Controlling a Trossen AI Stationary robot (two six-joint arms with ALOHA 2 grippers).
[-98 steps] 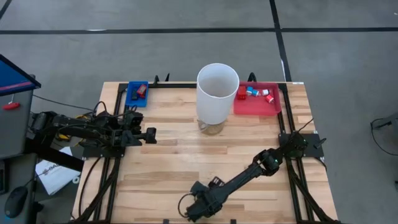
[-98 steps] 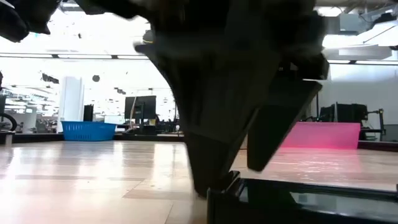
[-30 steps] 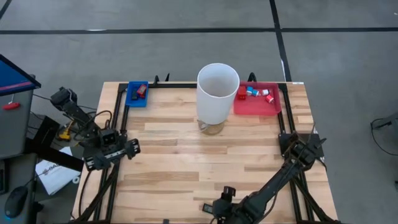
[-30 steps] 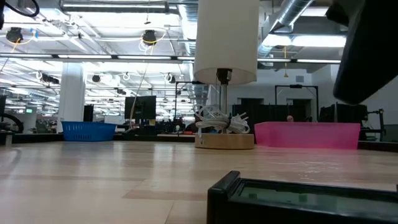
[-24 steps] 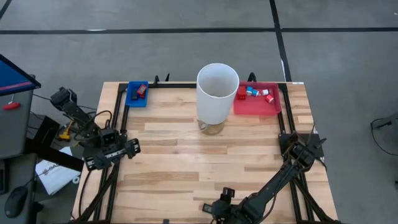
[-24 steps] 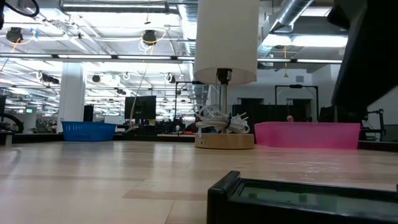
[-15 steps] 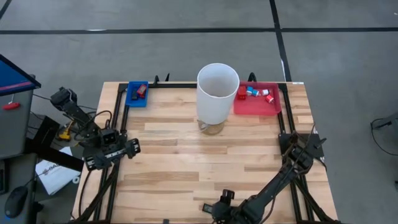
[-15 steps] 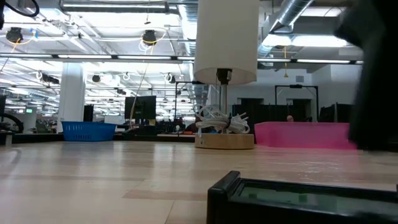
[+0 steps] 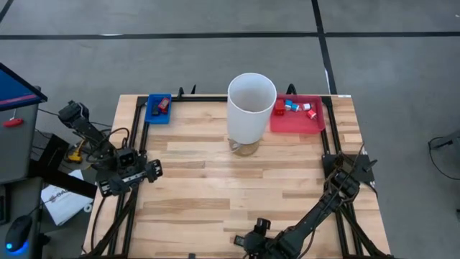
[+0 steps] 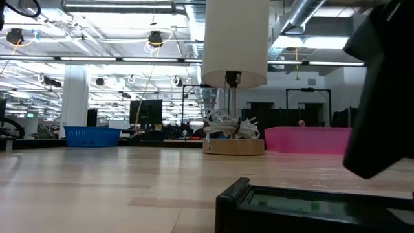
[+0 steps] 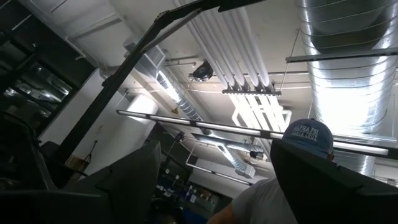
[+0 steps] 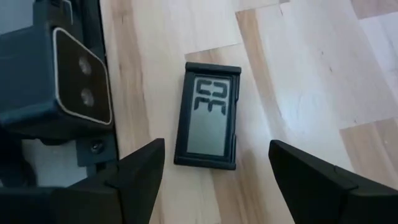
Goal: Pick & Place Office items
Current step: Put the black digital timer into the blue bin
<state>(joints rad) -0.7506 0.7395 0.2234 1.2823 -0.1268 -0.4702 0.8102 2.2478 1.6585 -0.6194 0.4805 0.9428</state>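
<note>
Hovering: right gripper (image 12: 214, 165) wide over black display (image 12: 209, 116); left gripper (image 11: 214, 168) wide, parked.

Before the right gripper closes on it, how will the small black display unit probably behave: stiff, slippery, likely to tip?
The black display unit looks like a hard rectangular case, so probably stiff. It lies flat on the table, so tipping seems unlikely. Its smooth screen may be slippery.

Even, soft light falls from above on my surface (image 9: 215, 180). Ceiling strip lights (image 11: 249, 134) glare in my left wrist view; my near arm (image 10: 381, 97) blurs dark.
</note>
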